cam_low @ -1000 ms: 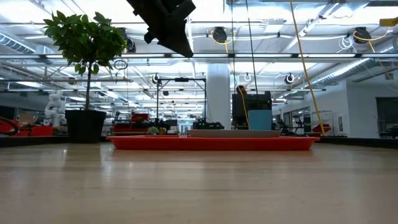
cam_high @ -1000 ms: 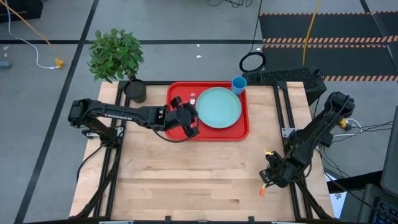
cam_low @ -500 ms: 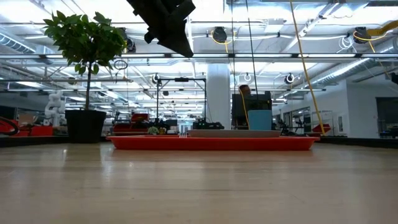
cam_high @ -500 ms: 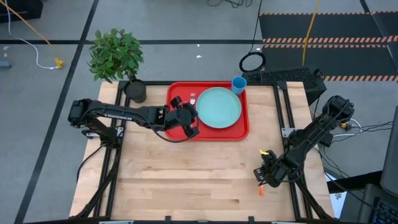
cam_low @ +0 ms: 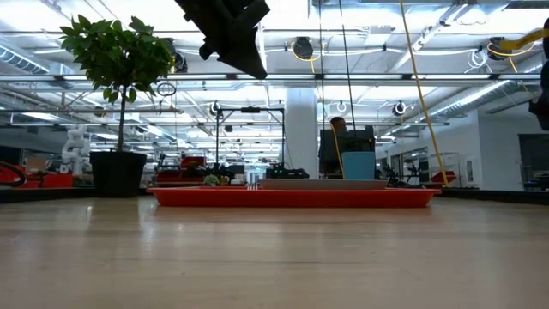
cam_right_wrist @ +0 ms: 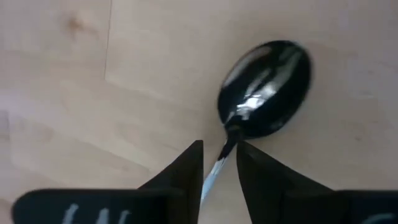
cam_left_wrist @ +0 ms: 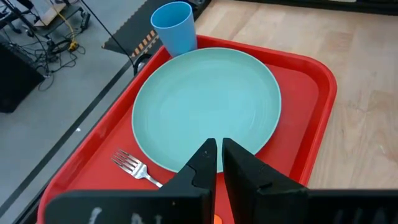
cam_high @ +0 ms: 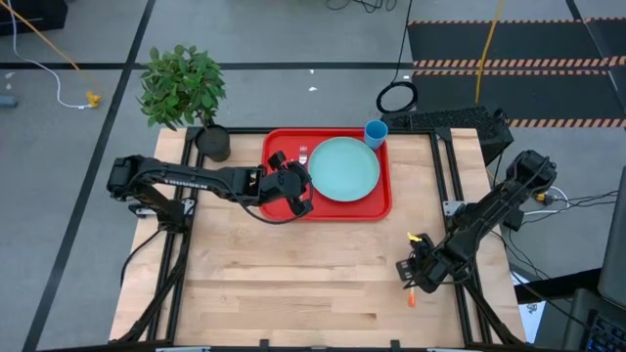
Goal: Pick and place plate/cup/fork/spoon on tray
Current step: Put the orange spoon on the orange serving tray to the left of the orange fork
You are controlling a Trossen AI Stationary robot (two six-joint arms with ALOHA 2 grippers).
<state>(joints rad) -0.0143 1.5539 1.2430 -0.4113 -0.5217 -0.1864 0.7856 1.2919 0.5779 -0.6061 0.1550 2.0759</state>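
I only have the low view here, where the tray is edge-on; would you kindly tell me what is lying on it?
Observer: The plate lies flat on the tray, filling its right part.
Operator: Thank you. Is the fork there too?
Observer: Yes, the fork lies on the tray just left of the plate; the left claw hovers over that end, holding nothing.
Operator: And where is the spoon?
Observer: The spoon is off the tray, on the bare table near its right edge, with the right claw right at its stem.
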